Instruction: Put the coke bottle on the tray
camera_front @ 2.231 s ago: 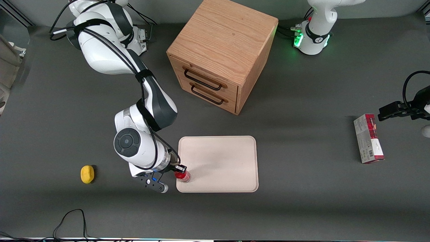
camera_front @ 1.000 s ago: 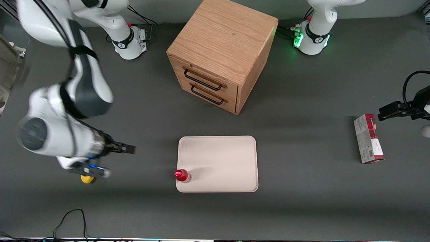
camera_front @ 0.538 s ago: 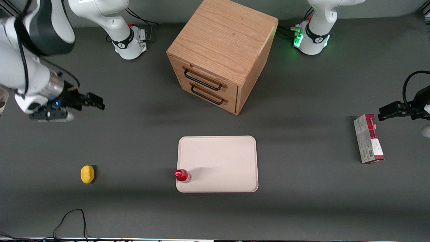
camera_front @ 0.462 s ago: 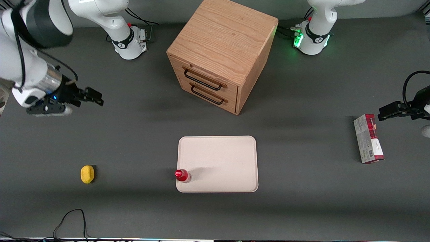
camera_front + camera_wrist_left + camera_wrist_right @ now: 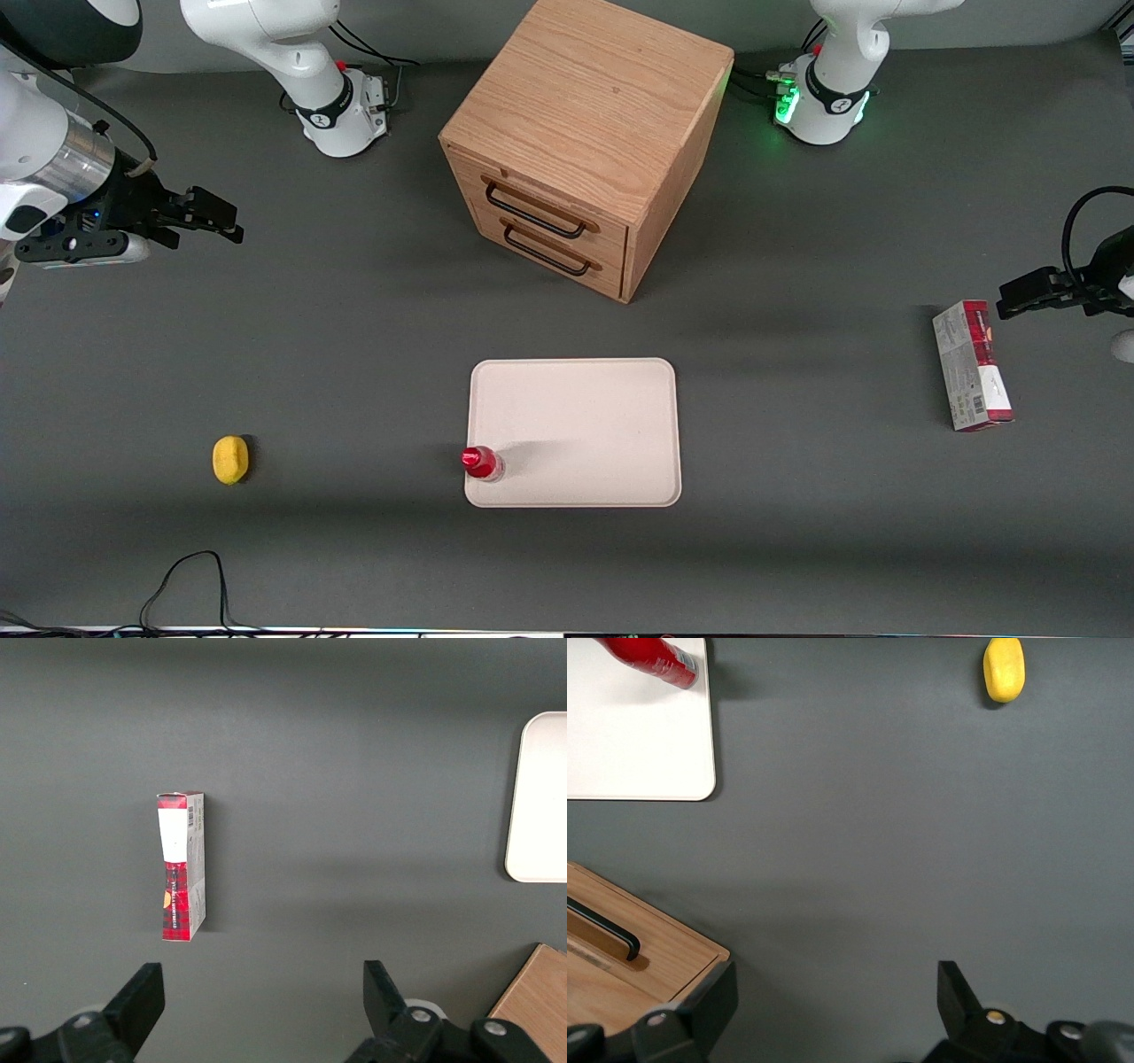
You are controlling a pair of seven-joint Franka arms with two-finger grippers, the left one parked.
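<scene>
Coke bottle (image 5: 482,462) stands upright on the tray (image 5: 585,416), at the corner nearest the front camera on my working arm's side; my claw (image 5: 213,217) hangs spread and empty, well apart toward the working arm's end of the surface (image 5: 354,354)

Cabinet (image 5: 580,133): oak-grained wood, matt.
Tray (image 5: 585,416): smooth, matt cream.
Coke bottle (image 5: 481,462): glossy red.
Gripper (image 5: 213,215): black, matt.
Table (image 5: 354,354): matt grey.
</scene>
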